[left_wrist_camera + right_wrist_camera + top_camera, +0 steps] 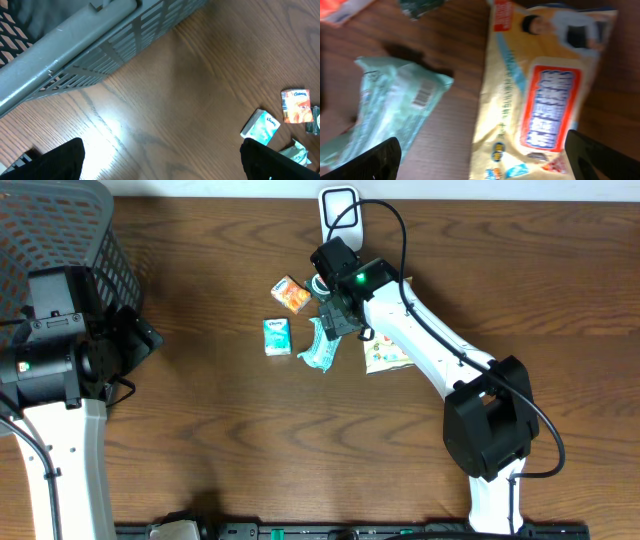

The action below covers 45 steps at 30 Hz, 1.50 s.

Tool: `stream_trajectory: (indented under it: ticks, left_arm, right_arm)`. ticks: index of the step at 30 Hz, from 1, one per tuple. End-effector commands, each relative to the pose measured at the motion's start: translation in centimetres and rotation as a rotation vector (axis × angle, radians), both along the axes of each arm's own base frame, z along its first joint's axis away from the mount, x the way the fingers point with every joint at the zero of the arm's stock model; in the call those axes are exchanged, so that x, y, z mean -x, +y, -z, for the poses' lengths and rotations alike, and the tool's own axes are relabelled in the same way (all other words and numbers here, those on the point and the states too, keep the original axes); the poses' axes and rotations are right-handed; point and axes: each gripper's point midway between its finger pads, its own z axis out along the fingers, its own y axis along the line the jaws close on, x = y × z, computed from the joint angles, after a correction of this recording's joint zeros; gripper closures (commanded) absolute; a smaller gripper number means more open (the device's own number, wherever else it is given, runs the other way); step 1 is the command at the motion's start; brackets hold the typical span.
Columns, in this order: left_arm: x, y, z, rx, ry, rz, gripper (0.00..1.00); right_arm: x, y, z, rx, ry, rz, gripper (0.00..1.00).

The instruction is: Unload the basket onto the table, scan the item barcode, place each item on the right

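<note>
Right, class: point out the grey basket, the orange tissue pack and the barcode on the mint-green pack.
grey basket (55,220), overhead view, mesh side.
orange tissue pack (291,295), overhead view, top face.
barcode (423,94), right wrist view, middle of bars.

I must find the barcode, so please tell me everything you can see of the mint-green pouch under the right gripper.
The mint-green pouch looks like soft, crinkled plastic film, with a pale band and a small barcode facing up. It lies flat and slanted on the wooden table. The yellow pack lies beside it, with a strip of table between them. The open right gripper hangs above it; nothing grips it.
</note>
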Motion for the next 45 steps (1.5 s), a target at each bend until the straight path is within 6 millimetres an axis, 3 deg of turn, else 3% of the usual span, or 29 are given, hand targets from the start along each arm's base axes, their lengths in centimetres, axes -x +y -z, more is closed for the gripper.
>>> stream_trajectory:
  ticks: [1, 11, 27, 45]
  left_arm:
    - [0.0, 0.1, -0.1, 0.001, -0.003, -0.013, 0.02]
    - [0.0, 0.1, -0.1, 0.001, -0.003, -0.013, 0.02]
    - [0.0, 0.1, -0.1, 0.001, -0.003, -0.013, 0.02]
    - [0.0, 0.1, -0.1, 0.001, -0.003, -0.013, 0.02]
  right_arm:
    - [1.2, 1.5, 1.1, -0.065, 0.072, -0.036, 0.01]
    - [-0.2, 0.7, 1.0, -0.013, 0.005, -0.016, 0.01]
    - [-1.7, -3.4, 4.6, 0.274, -0.041, 0.040, 0.01]
    - [-0.5, -5.5, 11.7, 0.387, 0.099, 0.036, 0.04]
